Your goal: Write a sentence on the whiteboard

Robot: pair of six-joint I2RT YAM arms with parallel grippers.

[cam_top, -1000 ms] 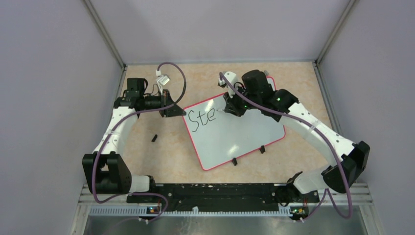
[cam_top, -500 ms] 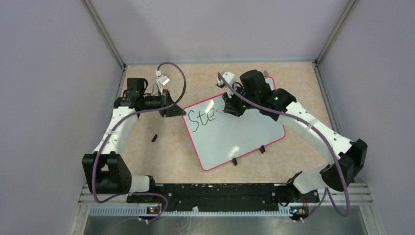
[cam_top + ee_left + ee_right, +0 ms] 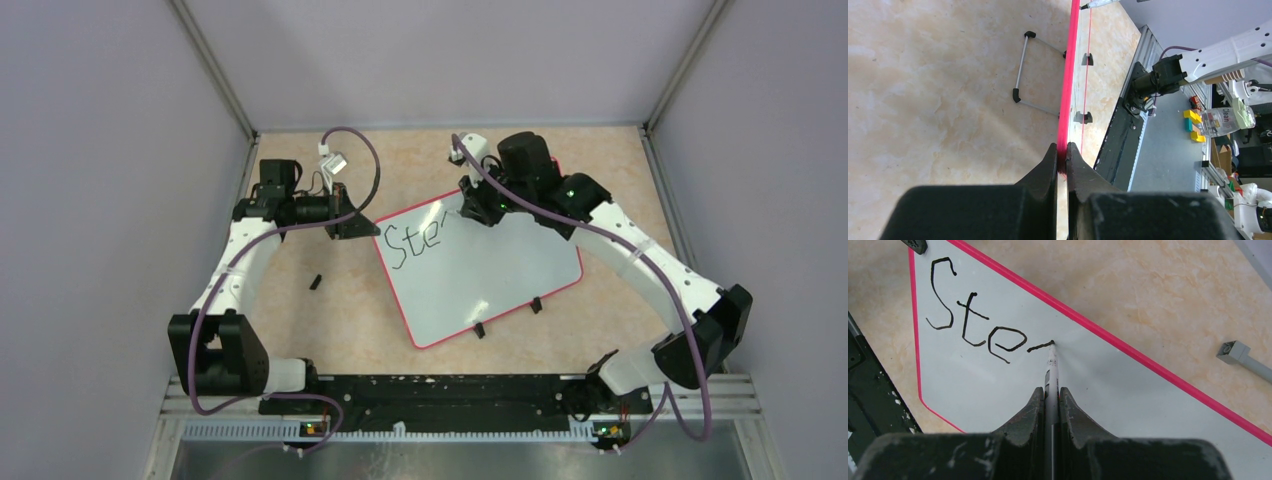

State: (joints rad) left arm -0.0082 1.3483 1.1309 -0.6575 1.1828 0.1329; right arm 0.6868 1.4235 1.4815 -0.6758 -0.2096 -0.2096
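The whiteboard (image 3: 490, 275) lies tilted on the table, white with a pink rim (image 3: 1068, 85). On its left end the sentence (image 3: 412, 244) reads "Ste" in black, followed by a short fresh stroke (image 3: 1040, 346). My right gripper (image 3: 1051, 391) is shut on a thin marker (image 3: 1052, 367), whose tip touches the board at the end of that stroke, close to the far rim. In the top view the right gripper (image 3: 478, 207) hovers over the board's far left part. My left gripper (image 3: 1062, 151) is shut on the whiteboard's pink rim at its left corner (image 3: 368, 228).
Two black clips (image 3: 480, 330) (image 3: 536, 304) sit on the board's near edge. A small black cap (image 3: 316, 282) lies on the table left of the board. A grey piece (image 3: 1235, 351) lies beyond the far rim. A wire stand (image 3: 1034, 75) lies under the board.
The right gripper has moved toward the far rim with the marker, drawing a short rising stroke after the "e". The left arm and the board have not moved.
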